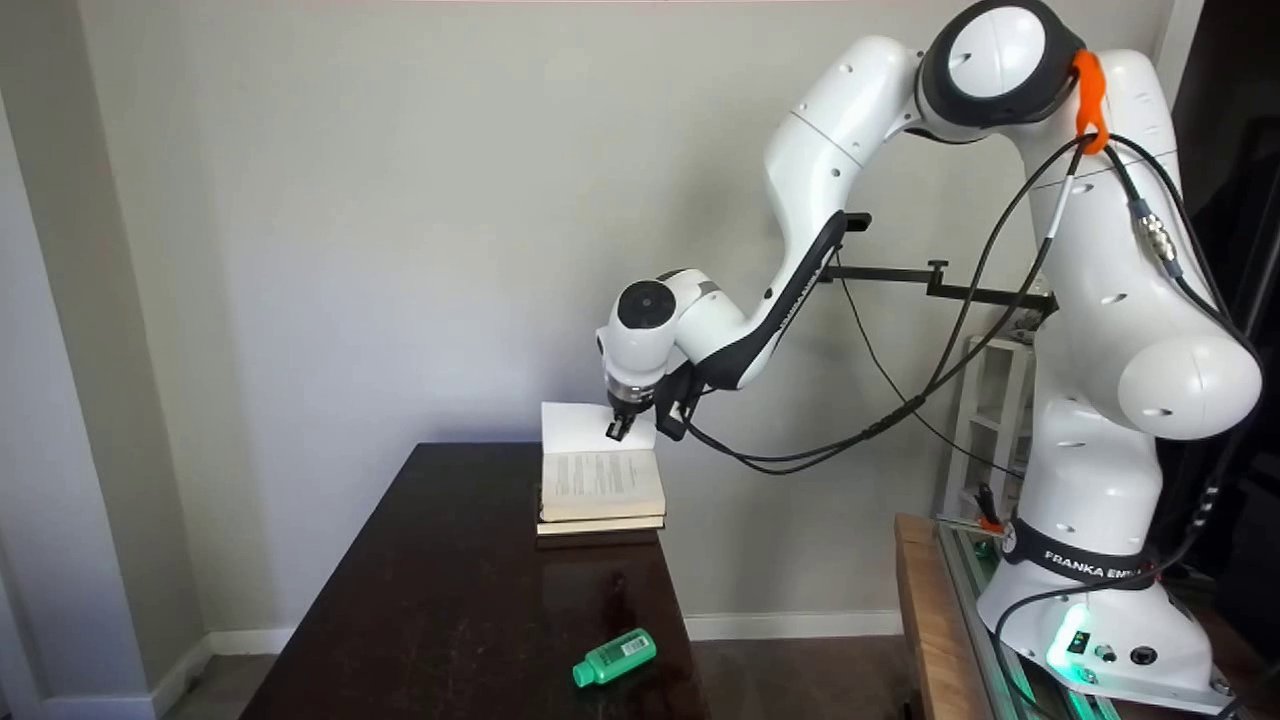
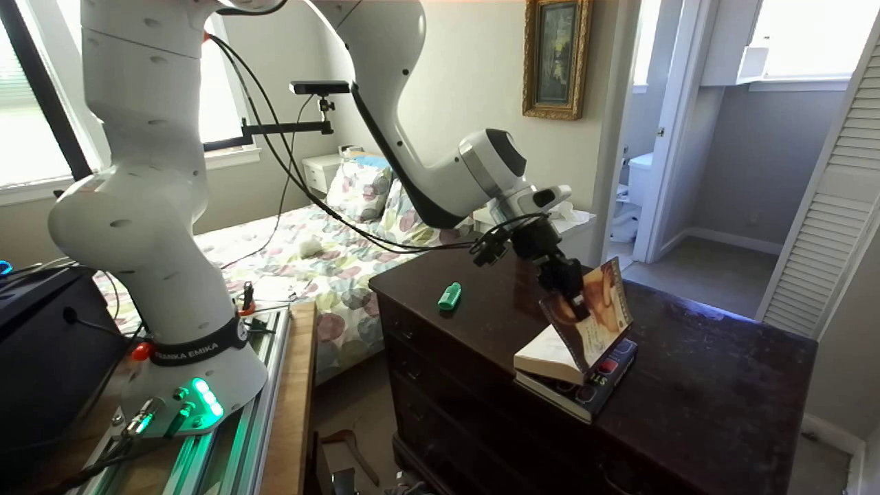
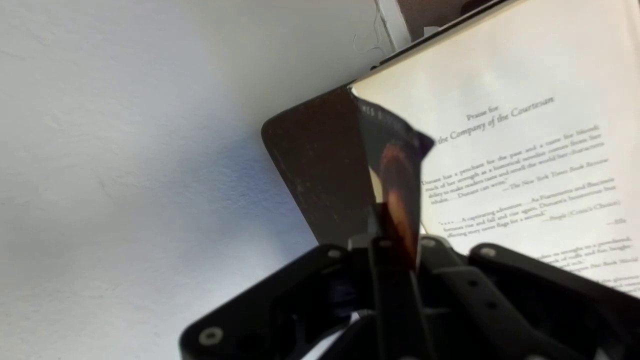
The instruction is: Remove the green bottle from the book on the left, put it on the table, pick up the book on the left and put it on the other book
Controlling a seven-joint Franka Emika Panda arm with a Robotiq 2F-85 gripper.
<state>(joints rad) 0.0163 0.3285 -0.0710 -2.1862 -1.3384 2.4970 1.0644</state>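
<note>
Placement, apparently final phase: upper book (image 1: 603,487) rests on other book (image 2: 601,385) | my gripper (image 2: 577,304) pinches raised upper cover (image 2: 602,322) | next: I should lower it, release.

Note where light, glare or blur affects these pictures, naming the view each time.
In an exterior view, the upper-right window burns out to white, and a bluish sheen marks the far edge of the table; in both exterior views, the green base light glows brightly; in the wrist view, the gripper and book cover look dark and soft-edged, though the page heading is legible.
</note>
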